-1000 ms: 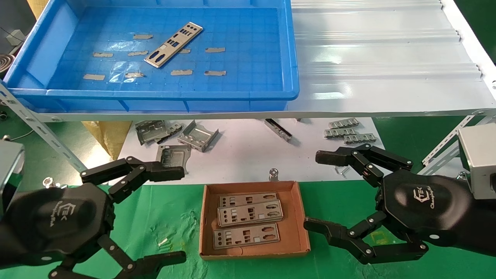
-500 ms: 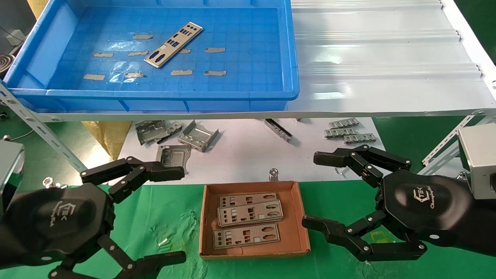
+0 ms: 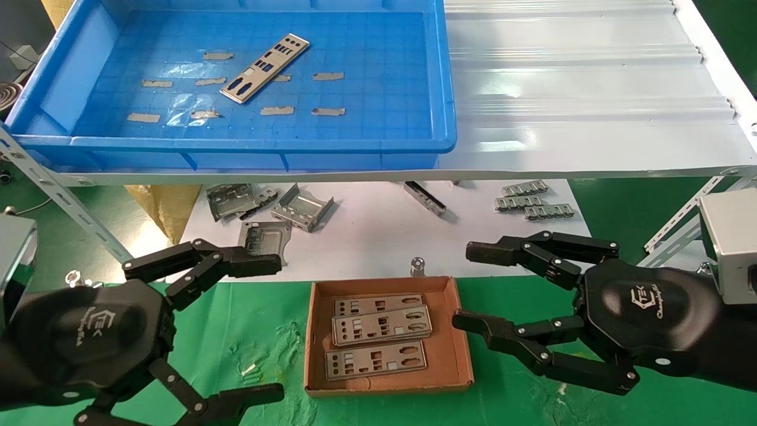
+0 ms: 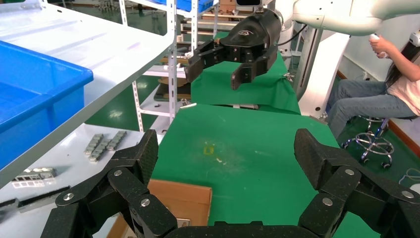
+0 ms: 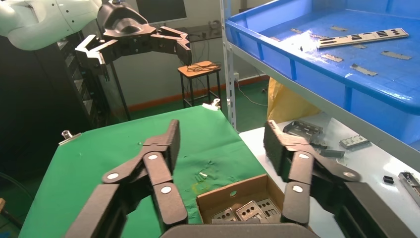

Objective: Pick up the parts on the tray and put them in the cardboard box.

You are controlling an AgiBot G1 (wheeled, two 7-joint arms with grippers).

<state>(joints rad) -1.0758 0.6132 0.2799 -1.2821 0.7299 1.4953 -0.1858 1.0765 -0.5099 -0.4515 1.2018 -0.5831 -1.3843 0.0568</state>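
One silvery plate lies slanted on the floor of the blue tray on the upper shelf; it also shows in the right wrist view. Three plates lie in the cardboard box on the green cloth, also seen in the right wrist view. My right gripper is open and empty just right of the box, with the lower finger over its right wall. My left gripper is open and empty, left of the box.
Bent grey brackets and small notched strips lie on the white sheet under the shelf. The white shelf overhangs this area, and a slanted shelf post stands at the left. A seated person is beyond the table.
My right gripper has shifted slightly left toward the box and its fingers have drawn closer together, though still open. The left arm and the plates have not moved.
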